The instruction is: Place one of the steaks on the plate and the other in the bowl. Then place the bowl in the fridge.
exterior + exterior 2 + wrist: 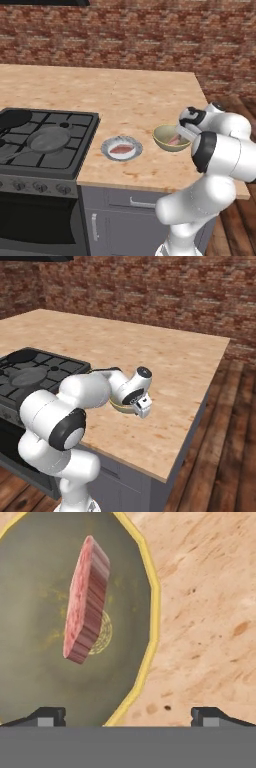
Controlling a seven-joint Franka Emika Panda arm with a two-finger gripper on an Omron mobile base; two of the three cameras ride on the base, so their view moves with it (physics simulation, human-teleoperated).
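Observation:
One steak lies flat on the small speckled plate near the counter's front edge. Right of the plate stands the olive-tan bowl, and the other steak is inside it. In the hand view that steak stands tilted on its edge in the bowl. My gripper hangs open just above the bowl's near rim, holding nothing, one fingertip over the bowl and the other over the counter. From the right base view the gripper and forearm cover most of the bowl. The fridge is out of view.
A black stove with a grey pan and a dark skillet sits left of the plate. The wooden counter stretches back to a brick wall. Its right edge drops to a wood floor.

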